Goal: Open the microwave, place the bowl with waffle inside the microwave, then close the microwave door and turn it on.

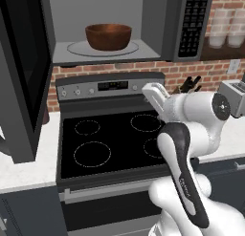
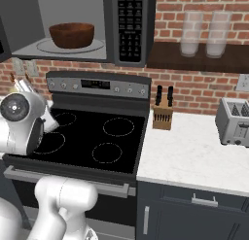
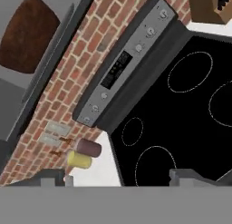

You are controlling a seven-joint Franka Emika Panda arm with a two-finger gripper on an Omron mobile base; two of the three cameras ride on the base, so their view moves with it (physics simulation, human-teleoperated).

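The microwave [image 1: 194, 25] hangs above the stove with its cavity showing. The microwave door [image 1: 24, 72] is swung wide open to the left. The reddish-brown bowl [image 1: 108, 36] [image 2: 72, 35] [image 3: 27, 35] sits on the round glass turntable [image 1: 76, 48] inside; the waffle is hidden by the bowl's sides. My gripper [image 1: 152, 92] [image 3: 118, 177] hovers over the stove below the cavity, well clear of the bowl. It is open, with nothing between its fingers.
A black-topped stove [image 1: 110, 139] with a silver knob panel [image 2: 97, 84] lies under the hand. A knife block [image 2: 163, 115] and a toaster [image 2: 236, 122] stand on the right counter. Two small cylinders [image 3: 86, 153] stand on the counter left of the stove.
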